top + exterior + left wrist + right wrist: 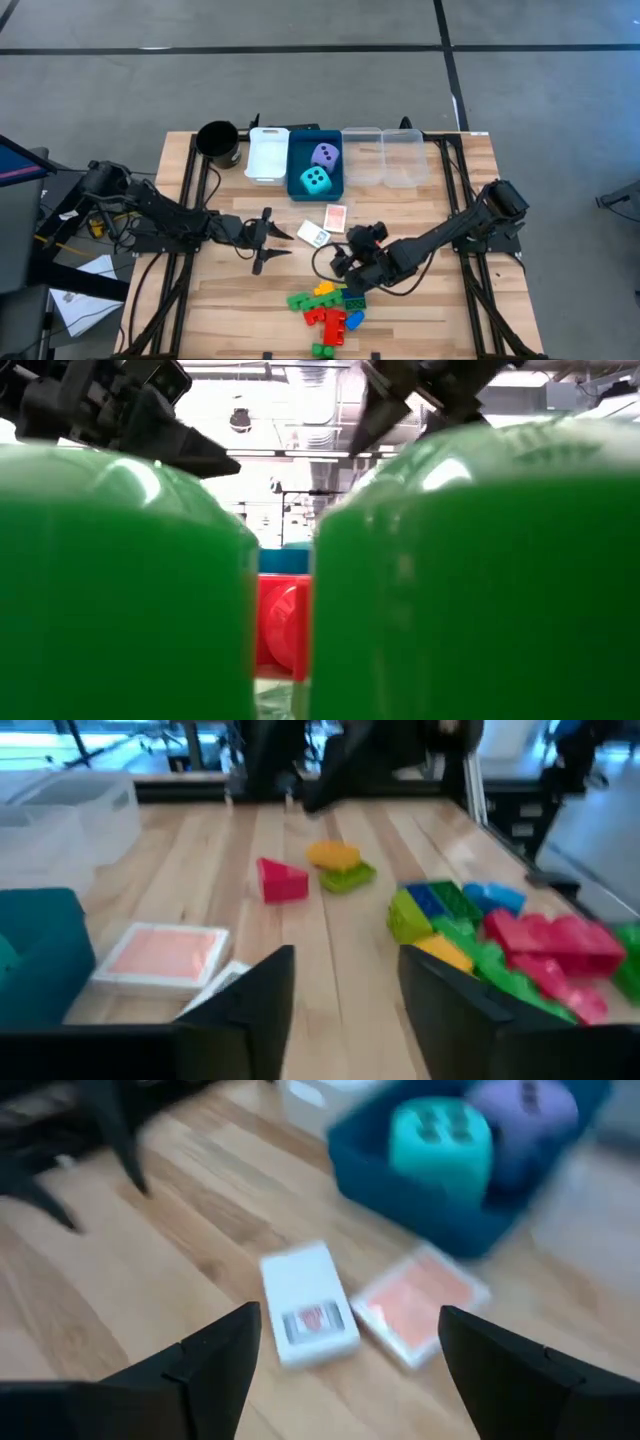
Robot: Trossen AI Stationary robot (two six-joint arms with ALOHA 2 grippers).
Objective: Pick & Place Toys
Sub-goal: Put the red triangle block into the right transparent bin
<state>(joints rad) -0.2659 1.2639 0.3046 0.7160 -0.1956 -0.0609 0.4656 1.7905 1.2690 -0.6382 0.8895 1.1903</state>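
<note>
Several small red, green, yellow and blue bricks (pixel 327 305) lie in a pile near the table's front edge; they also show in the left wrist view (pixel 500 935) and fill the low view (pixel 480 580). A white card pack (pixel 314 236) and an orange card pack (pixel 336 217) lie flat on the table. The cyan die (pixel 316 181) and the lavender die (pixel 325 155) sit in the blue tray (pixel 297 160). My left gripper (pixel 285 243) is open and empty, left of the packs. My right gripper (pixel 348 252) is open and empty, above the table between the packs and the pile.
A black cup (pixel 218 140), a white tray (pixel 267 155) and two clear trays (pixel 385 155) stand along the far edge beside the blue tray. A single red brick (pixel 282 880) and a yellow-on-green brick (pixel 340 865) lie apart from the pile.
</note>
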